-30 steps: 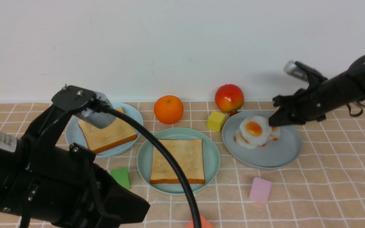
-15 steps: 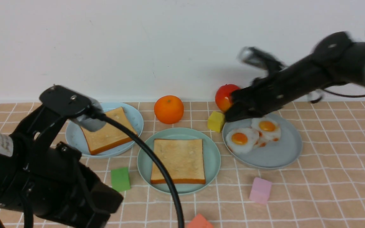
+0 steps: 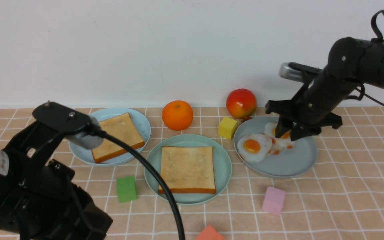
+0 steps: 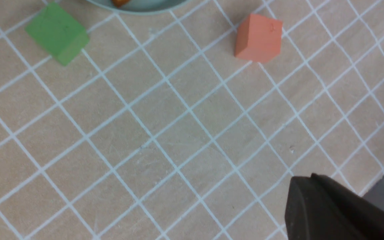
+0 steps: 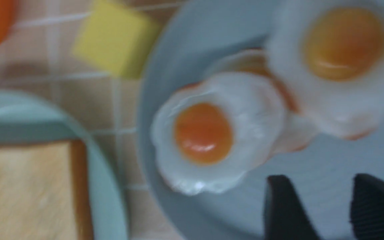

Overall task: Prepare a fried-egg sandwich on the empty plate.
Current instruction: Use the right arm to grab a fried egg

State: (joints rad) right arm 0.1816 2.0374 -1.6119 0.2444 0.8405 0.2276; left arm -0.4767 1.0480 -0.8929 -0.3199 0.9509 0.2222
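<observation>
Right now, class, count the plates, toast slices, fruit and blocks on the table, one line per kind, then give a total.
Plates: 3: light-blue plate, mint-green plate, grey-blue plate
Toast slices: 2: left toast, centre toast
Fruit: 2: orange, apple
Blocks: 4: yellow block, green block, pink block, orange-red block
Total: 11

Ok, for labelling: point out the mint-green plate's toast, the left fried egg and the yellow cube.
toast on the mint-green plate [image 3: 187,166]: front view, top face centre.
left fried egg [image 3: 252,145]: front view, yolk.
yellow cube [image 3: 226,131]: front view, near face.
</observation>
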